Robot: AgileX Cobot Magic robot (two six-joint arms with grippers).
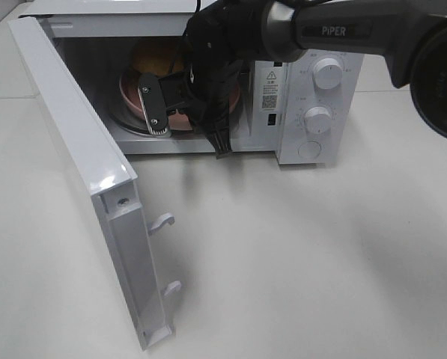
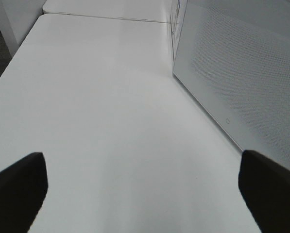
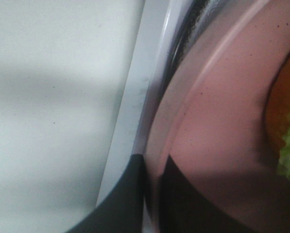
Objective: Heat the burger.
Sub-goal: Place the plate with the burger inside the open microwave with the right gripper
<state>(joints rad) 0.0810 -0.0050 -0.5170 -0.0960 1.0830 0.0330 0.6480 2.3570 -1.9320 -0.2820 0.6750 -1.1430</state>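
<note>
Right gripper (image 3: 152, 199): clenched on the rim of the pink plate (image 3: 217, 126). One matte black finger (image 3: 118, 208) sits outside the rim and the other on the plate's inner face.

Burger (image 3: 286, 116): on the plate, inward from the grip. It is clear of the fingers, with bare pink between.

Overhead view: plate and burger are inside the microwave (image 1: 335, 112) cavity, over the glass turntable (image 1: 126, 126). The burger sits on the far side of the plate from the gripper.

Textures:
- Plate is smooth pink with faint dark specks and a shallow raised rim.
- Bun is tan-orange, domed and smooth, with a ruffled green leaf at its edge.

Orientation: the burger is round with no long axis to read. It sits flat, dome up.

Microwave: glossy white, with two round knobs (image 1: 327, 73) on the panel. The door (image 1: 73, 149) is swung wide open, with two hook latches (image 1: 163, 221) on its free edge.

Left gripper (image 2: 144, 191): released, jaws spread wide with nothing between them. It hangs over the white table (image 2: 110, 97), beside the door's dotted mesh panel.
</note>
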